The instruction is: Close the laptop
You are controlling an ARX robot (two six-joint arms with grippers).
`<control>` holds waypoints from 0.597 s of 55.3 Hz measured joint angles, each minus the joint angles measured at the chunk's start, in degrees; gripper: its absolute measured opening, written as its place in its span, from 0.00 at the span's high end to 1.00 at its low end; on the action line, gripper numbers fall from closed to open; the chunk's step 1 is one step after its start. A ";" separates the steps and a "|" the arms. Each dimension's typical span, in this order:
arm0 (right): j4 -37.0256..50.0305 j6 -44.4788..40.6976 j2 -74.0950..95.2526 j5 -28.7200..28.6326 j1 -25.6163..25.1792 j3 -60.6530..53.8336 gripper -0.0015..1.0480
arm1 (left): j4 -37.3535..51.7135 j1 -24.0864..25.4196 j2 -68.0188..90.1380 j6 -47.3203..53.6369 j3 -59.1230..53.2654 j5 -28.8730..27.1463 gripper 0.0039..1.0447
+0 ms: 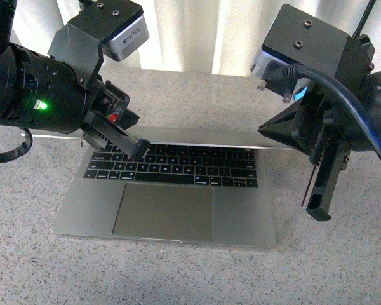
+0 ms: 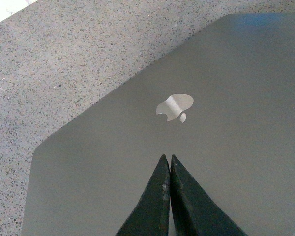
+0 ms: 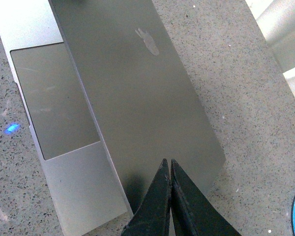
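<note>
Item, one: slim grey-silver metal laptop, flat on the tabletop between the arms, its lid partly lowered over the black keyboard.
Grippers, two: left gripper, black fingers pressed together on nothing, at the lid's upper edge; right gripper, likewise clenched and empty, near the laptop's right side.
Wrist views alone show the lid's shiny logo; the front view alone shows the keys.
Surface: grey speckled stone tabletop.
Behind: white curtain.
</note>
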 joint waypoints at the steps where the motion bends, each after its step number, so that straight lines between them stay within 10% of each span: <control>1: 0.07 0.00 0.02 0.00 0.00 -0.13 0.99 | 0.00 0.02 0.00 0.02 -0.02 0.00 0.97; 33: 1.27 1.68 0.22 0.26 0.55 -2.08 0.99 | 0.48 0.22 0.00 -0.39 -1.75 0.94 0.97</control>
